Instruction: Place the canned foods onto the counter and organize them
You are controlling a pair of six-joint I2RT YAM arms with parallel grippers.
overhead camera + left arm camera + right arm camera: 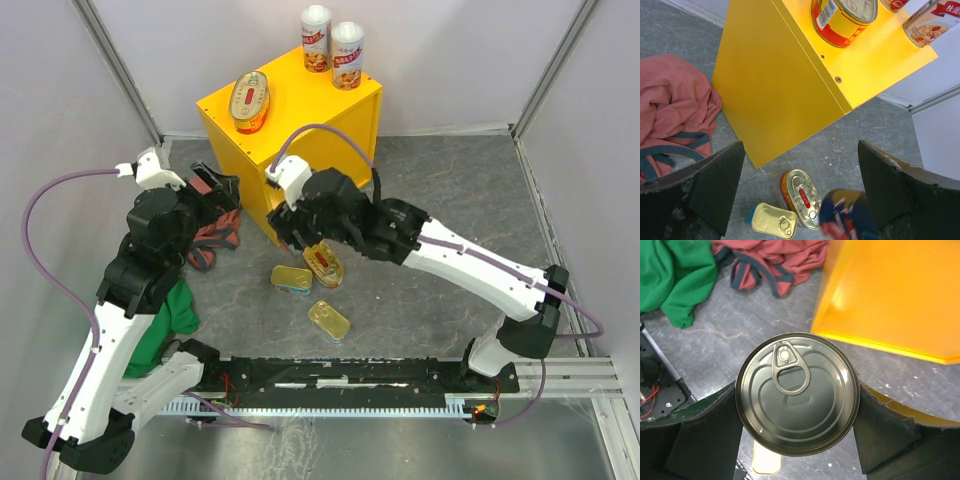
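The yellow counter [320,110] carries two tall red-labelled cans [316,38] [347,55] at the back and an oval gold tin [250,100] at its left front. My right gripper [797,405] is shut on the dark round can [797,392], held above the floor by the counter's front corner [300,225]. On the floor lie an oval tin [322,265] and two rectangular tins [291,277] [328,319]. My left gripper [801,150] is open and empty, left of the counter, looking down at the oval tin [802,192], a rectangular tin [774,221] and the blurred dark can [847,217].
A red cloth [215,225] lies on the floor left of the counter, under my left gripper [215,195]. A green cloth [170,310] lies nearer the left arm's base. Grey walls close in the back and sides. A black rail [340,375] runs along the near edge.
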